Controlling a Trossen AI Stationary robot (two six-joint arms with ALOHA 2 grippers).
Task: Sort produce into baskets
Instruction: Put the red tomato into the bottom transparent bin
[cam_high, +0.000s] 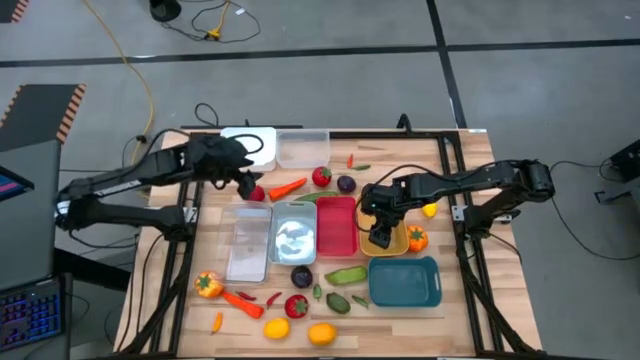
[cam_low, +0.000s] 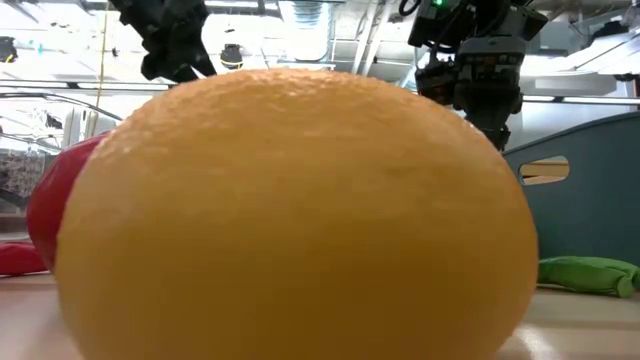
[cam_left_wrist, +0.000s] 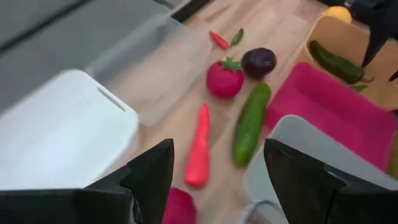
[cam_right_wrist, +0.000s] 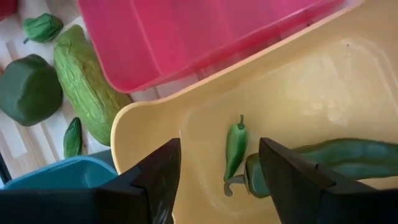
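Your left gripper (cam_left_wrist: 214, 180) hovers with fingers apart and empty over the tabletop's 11 o'clock area. The carrot (cam_left_wrist: 199, 147) lies just ahead between them, long axis running away from the fingers, beside the cucumber (cam_left_wrist: 250, 123). Your right gripper (cam_right_wrist: 217, 180), also open and empty, hangs over the yellow bin (cam_right_wrist: 323, 74) holding green chilies (cam_right_wrist: 235, 148), so the left arm is nearer.

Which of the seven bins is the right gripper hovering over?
The yellow-orange bin, between the red bin and the table's right edge. The right gripper hangs above it, and green chilies already lie inside.
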